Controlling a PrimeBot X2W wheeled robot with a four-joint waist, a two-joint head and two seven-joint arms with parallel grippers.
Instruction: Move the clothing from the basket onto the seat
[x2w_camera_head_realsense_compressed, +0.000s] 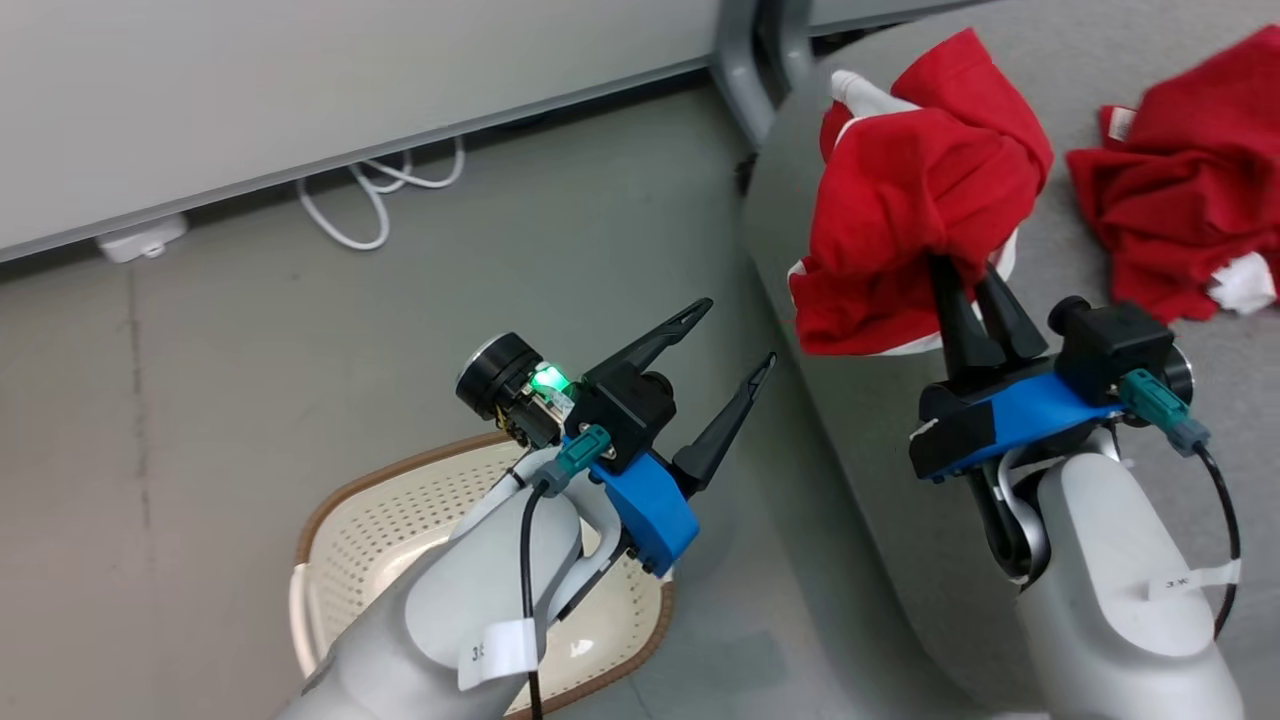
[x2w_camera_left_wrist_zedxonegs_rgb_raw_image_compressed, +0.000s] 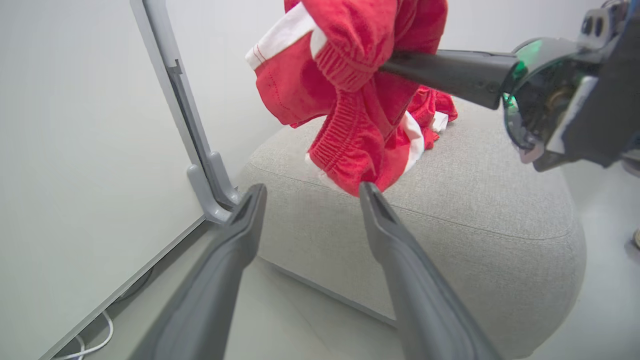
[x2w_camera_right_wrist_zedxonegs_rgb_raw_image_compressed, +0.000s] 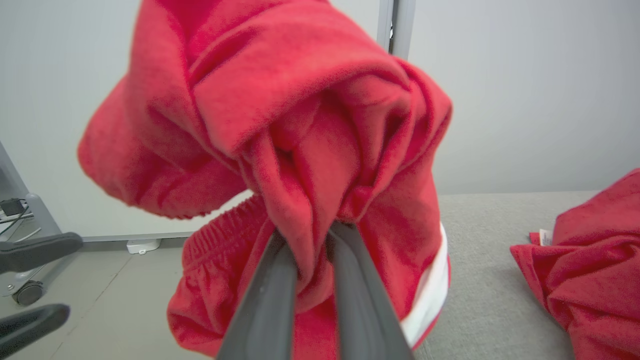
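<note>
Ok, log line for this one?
right gripper: shut on bright red fabric garment over grey fabric seat; left gripper: open; second red garment: on seat

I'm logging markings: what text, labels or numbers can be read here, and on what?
"3", then unclear characters: on the left forearm's white tag.
Right forearm's white tag: print too blurred to read.
Sewn-in label on the red garment lying on the seat: too small.
</note>
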